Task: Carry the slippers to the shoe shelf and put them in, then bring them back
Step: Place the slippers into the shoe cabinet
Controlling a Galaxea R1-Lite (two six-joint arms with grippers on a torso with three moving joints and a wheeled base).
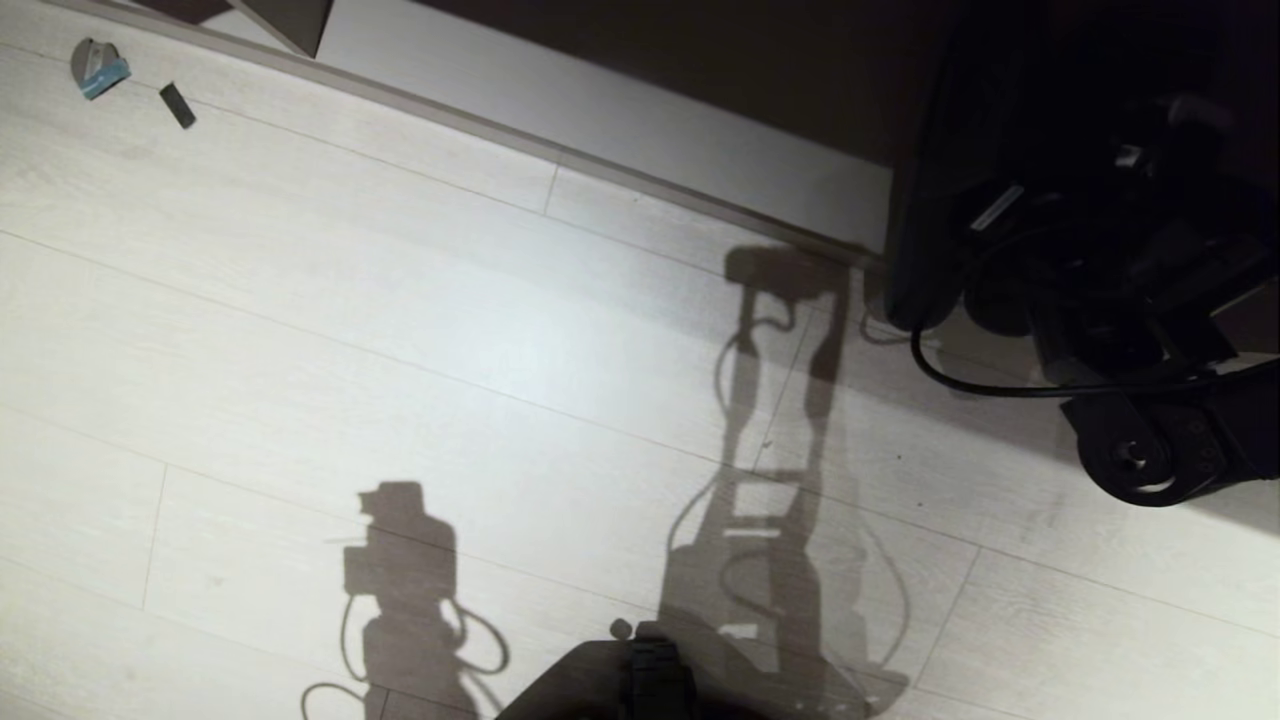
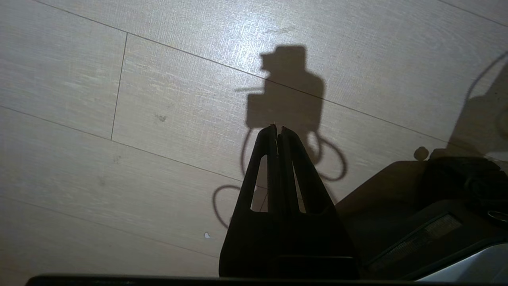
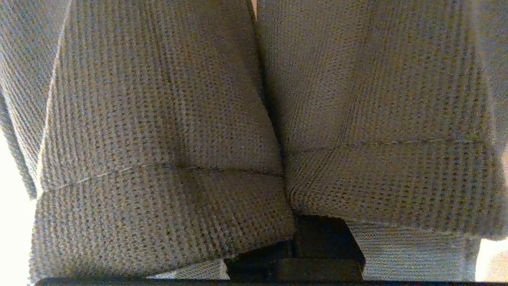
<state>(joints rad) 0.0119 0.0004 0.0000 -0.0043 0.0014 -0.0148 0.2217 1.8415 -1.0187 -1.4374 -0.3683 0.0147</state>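
Gripping both slippers (image 3: pixel 262 119) together, the right gripper (image 3: pixel 295 246) has its fingers pinched on the cloth; in the head view the arm sits at 3 o'clock. Slippage risk: thin, limp fabric may slide free during transit. Slippers show grey, waffle-textured weave with stitched seams. Left gripper (image 2: pixel 279 129) fingers pressed together, empty, above floor (image 2: pixel 119 178).

slippers (image 3: pixel 158 119) filling the right wrist view, cut off on every side, right gripper (image 3: pixel 295 246) mostly buried under their cloth, dark mass (image 1: pixel 1100 250) at 3 o'clock in head view unreadable, small scraps (image 1: pixel 100 68) at 10 o'clock too small to tell
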